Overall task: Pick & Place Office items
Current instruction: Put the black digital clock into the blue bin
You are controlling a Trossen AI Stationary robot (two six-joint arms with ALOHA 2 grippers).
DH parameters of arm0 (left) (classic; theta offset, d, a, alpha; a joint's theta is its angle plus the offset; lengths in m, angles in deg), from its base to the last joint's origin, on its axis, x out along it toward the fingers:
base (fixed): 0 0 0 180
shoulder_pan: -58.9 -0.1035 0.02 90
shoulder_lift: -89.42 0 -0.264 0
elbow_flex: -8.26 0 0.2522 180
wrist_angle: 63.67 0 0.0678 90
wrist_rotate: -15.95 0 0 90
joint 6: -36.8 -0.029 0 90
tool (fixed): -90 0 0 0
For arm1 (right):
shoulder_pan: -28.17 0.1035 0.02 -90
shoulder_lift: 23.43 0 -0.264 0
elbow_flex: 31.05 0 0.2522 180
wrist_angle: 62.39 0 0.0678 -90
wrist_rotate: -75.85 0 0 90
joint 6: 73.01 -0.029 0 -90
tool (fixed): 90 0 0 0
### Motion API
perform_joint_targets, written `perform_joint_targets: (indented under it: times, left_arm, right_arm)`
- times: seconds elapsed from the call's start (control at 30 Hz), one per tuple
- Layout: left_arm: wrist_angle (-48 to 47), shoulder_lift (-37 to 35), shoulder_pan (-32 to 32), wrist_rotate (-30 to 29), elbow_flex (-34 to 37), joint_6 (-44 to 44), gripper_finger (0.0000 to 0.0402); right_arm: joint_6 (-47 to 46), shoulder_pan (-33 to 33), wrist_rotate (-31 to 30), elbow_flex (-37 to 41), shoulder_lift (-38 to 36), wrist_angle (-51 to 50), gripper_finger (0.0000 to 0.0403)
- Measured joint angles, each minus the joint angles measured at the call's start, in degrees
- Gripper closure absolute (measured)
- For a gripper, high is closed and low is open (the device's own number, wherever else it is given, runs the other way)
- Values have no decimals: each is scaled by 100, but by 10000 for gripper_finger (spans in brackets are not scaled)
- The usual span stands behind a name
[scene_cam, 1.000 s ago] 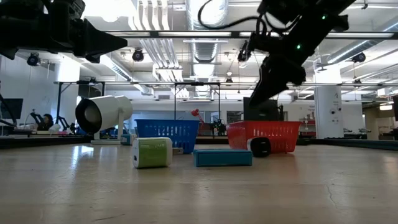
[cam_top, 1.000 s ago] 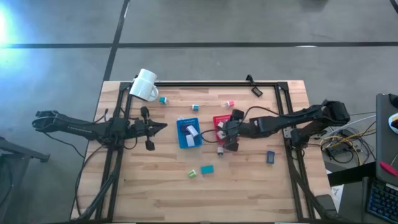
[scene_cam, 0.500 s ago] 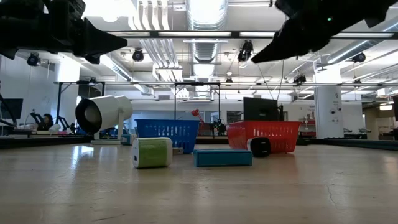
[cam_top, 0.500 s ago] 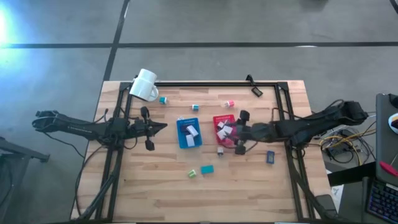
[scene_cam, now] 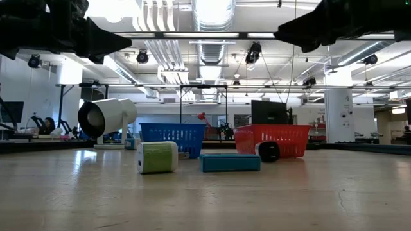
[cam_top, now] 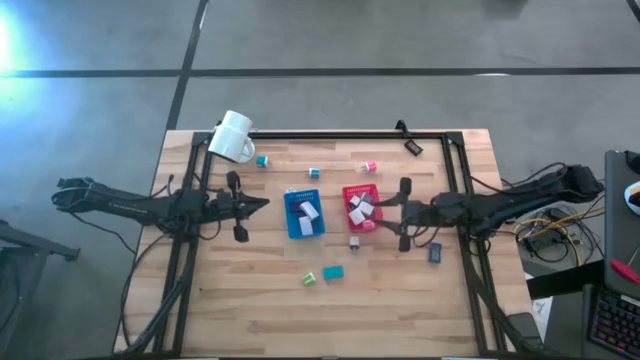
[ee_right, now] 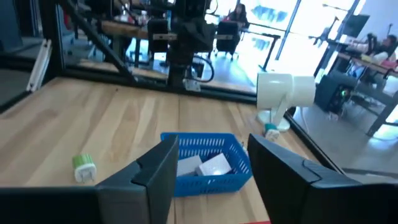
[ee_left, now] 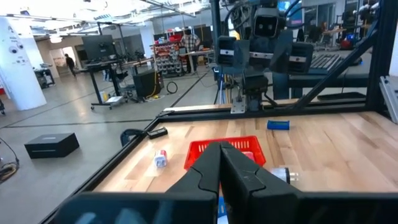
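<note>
- The right end effector (cam_top: 403,213) has drawn back from above the red basket (cam_top: 361,208) over the last second; its fingertips still hover over the basket's 3 o'clock edge.
- Its fingers (ee_right: 155,171) stand apart with nothing between them, though narrower than a second ago: released and empty.
- My reading: an item has just been dropped into the red basket, which holds several white and pink pieces, and the arm is free for the next pick.
- Nearest loose items: a small dark piece (cam_top: 354,241) at the basket's 6 o'clock, and a dark blue block (cam_top: 435,252) at the end effector's 4 o'clock.
- Farther off lie a teal block (cam_top: 333,271) and a green-and-white piece (cam_top: 310,279), toward 6 o'clock of the blue basket (cam_top: 303,214).
- The left end effector (cam_top: 240,205) waits clenched at the blue basket's 9 o'clock, unchanged.
</note>
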Motion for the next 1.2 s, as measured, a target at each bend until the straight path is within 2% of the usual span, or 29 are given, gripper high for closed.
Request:
perform_joint_targets:
  times: [0.27,0.47,0.6,0.73,1.0,1.2]
  left_arm:
    - [0,-2,0,4,-25,-32,390]
    - [0,-2,0,17,-25,102,390]
    - [2,-2,0,17,-26,79,390]
    - [2,-2,0,17,-27,78,390]
    - [62,0,4,28,-29,32,390]
    - [280,0,4,10,-32,-98,390]
  right_arm:
    - [168,-2,71,639,-749,751,315]
    - [300,-2,765,1103,-1113,1427,367]
    - [97,-2,545,1156,-1189,1448,389]
    - [37,-47,206,1140,-1148,1345,394]
    - [-747,-346,170,1117,-1119,1064,394]
    - [-730,-386,142,1115,-1091,1028,394]
